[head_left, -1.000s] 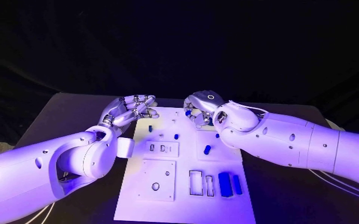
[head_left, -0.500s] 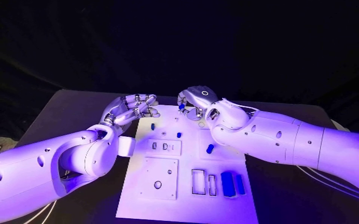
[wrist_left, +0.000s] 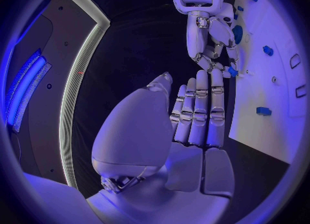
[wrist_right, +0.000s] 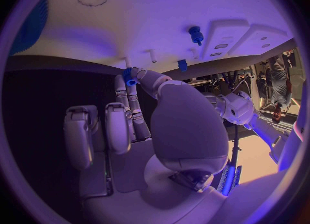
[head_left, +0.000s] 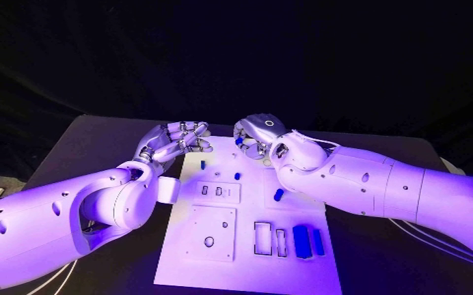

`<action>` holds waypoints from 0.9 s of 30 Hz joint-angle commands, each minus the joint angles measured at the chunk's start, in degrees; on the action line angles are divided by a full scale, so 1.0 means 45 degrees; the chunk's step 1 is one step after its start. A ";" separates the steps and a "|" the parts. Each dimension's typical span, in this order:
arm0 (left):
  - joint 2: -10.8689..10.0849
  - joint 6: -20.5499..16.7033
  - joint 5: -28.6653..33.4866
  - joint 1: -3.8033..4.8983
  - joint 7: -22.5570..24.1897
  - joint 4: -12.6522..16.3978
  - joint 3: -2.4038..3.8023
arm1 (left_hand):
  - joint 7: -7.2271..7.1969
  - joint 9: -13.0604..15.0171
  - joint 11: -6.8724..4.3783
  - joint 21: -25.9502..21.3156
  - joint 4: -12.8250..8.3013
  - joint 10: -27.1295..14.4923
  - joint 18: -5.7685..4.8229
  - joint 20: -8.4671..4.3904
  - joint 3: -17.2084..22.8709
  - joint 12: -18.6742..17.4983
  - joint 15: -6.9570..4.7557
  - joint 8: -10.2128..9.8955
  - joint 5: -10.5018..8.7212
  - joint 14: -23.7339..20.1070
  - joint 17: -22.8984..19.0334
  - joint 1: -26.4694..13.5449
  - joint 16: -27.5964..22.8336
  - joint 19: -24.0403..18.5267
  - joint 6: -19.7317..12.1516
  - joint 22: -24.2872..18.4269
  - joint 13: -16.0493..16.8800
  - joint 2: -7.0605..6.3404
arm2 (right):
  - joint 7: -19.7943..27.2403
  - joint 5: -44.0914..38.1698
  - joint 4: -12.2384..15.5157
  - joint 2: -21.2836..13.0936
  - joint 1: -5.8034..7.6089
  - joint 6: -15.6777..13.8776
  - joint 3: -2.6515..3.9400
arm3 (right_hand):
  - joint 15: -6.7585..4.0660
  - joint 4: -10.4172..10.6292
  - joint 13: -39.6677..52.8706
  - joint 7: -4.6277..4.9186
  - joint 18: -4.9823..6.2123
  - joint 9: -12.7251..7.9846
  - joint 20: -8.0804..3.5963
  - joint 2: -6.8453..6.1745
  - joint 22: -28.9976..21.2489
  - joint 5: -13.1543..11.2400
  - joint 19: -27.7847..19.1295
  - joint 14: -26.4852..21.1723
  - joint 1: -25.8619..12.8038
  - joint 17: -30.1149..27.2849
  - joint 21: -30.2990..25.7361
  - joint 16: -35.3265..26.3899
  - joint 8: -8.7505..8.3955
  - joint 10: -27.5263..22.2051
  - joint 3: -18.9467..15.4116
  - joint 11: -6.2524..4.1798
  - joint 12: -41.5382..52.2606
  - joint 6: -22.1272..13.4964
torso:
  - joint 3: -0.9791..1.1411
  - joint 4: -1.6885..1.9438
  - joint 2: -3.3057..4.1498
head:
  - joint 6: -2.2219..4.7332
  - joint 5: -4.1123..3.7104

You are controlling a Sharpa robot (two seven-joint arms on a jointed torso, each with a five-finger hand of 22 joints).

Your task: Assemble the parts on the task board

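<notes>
Right hand pinching 1 blue part above task board

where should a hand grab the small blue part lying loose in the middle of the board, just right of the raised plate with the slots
Take the small blue part across its narrow width, likely coming straight down from above. It lies flat on the task board as a short elongated piece with bare board around it, so fingers could settle on both long sides. The right hand already pinches another blue piece; the left hand holds nothing.

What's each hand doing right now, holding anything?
Left hand: open, holds nothing, fingers straight, beside the task board.
Right hand: pinches a small blue part at its fingertips over the board's far end.
</notes>
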 commanded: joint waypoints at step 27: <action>0.0050 0.0264 -0.0055 0.0067 0.0097 -0.0194 0.0013 | 0.0047 -0.0013 0.0077 0.0063 0.0005 0.0040 0.0157 0.0017 0.0130 -0.0052 0.0018 -0.0069 -0.0077 -0.0063 0.0036 -0.0022 0.0075 0.0079 -0.0019 0.0016 0.0001 -0.0065 | 0.0069 -0.0046 -0.0578 0.0392 -0.0107 0.0760 0.0000 | 0.0061 0.0160 -0.0001 0.0062 -0.0128 0.0368 -0.0020 0.0150 0.1899 0.0015 0.0308 0.0473 -0.0081 -0.0128 -0.0117 -0.0001 -0.0020 -0.0083 -0.0012 -0.0130 -0.0066 -0.0271 | -0.0016 -0.0005 0.0070 | 0.0082 0.0041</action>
